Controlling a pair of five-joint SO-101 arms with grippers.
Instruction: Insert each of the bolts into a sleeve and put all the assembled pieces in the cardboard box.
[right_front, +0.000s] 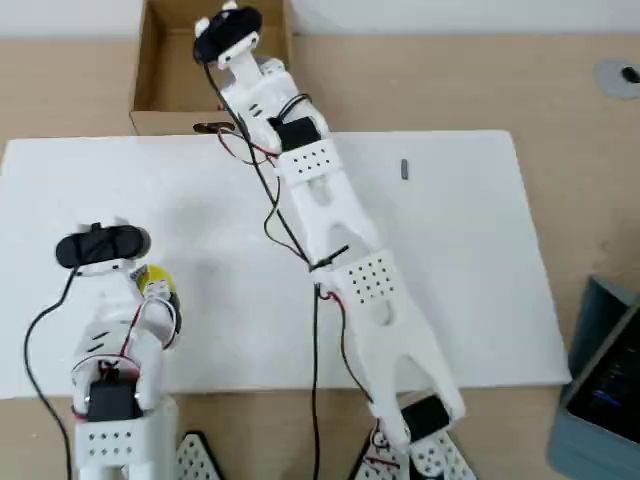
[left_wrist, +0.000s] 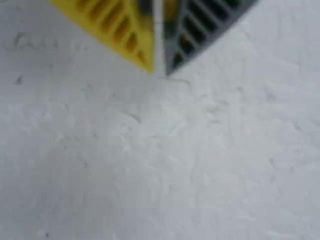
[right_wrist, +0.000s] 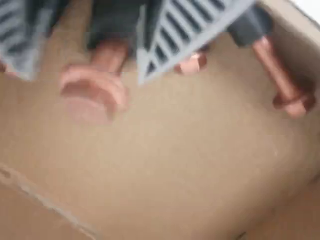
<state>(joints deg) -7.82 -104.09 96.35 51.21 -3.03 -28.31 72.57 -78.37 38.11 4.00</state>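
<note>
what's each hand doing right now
left hand: closed, empty
right hand: cannot be told; a sleeved bolt is at it, over the cardboard box

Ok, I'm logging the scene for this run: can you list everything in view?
cardboard box: one, brown, beyond the mat's far edge.
assembled pieces: two, copper bolts in dark sleeves, inside the box.
bolt head: one, copper, in the box, partly hidden.
small part: one, grey, on the mat.
mat: one, white, on the table.
disc: one, grey, table's far corner.
case: one, grey-blue, table edge.
left tool: yellow and grey, shut, over the mat.
right tool: grey, inside the box, at one piece.
</note>
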